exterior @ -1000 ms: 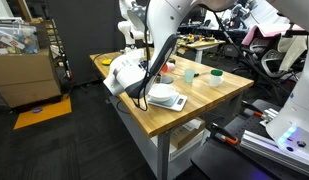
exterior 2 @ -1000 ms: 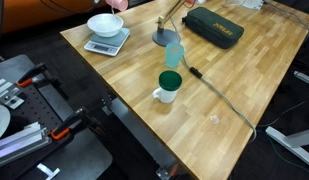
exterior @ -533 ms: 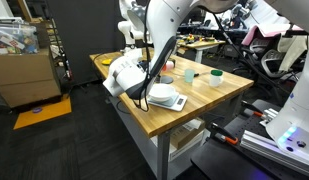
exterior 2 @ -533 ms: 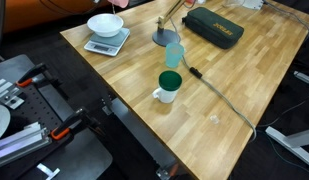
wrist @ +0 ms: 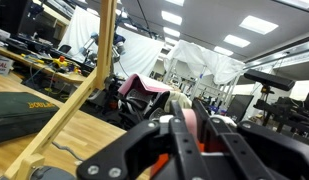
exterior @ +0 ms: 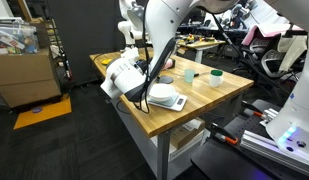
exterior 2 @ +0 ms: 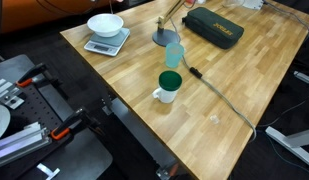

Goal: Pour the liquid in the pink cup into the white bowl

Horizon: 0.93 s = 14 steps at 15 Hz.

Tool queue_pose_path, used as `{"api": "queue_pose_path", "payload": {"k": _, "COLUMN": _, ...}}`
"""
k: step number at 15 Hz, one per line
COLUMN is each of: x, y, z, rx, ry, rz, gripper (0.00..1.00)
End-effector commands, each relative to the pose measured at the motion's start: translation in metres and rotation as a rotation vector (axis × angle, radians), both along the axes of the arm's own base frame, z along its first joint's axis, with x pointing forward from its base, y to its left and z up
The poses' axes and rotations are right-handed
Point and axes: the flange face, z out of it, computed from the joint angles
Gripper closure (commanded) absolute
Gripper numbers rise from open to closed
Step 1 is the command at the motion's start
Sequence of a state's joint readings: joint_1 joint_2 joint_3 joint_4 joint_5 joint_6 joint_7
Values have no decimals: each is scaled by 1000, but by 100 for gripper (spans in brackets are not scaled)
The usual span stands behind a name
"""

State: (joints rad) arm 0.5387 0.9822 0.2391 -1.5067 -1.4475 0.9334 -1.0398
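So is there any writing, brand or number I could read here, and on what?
Nothing reads clearly in any view.
Dark case: yellowish print in the wrist view, too blurred to read.
Scale under the white bowl: any display too small to read.
Pink cup in the jaws: no print shows.

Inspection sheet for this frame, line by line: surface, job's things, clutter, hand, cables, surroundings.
Surface: wooden table, no spills seen.
Job's things: white bowl sits on a scale; pink cup is gripped, seen in the wrist view.
Clutter: green-topped mug, translucent teal cup, dark case, grey lamp base.
Hand: the hand is shut on the pink cup.
Cables: grey cable lies across the table.
Surroundings: cardboard box, office chair.
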Motion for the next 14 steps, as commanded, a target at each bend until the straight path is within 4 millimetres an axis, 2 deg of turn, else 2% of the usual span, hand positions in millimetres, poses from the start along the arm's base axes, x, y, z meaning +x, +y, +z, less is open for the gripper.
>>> {"api": "queue_pose_path", "payload": {"k": 1, "x": 1, "y": 2, "z": 1, "rx": -60, "ry": 11, "rz": -16, "gripper": 96}}
{"api": "queue_pose_path", "payload": {"k": 14, "x": 6, "y": -2, "z": 2, "rx": -40, "ry": -9, "rz": -48, "gripper": 96}}
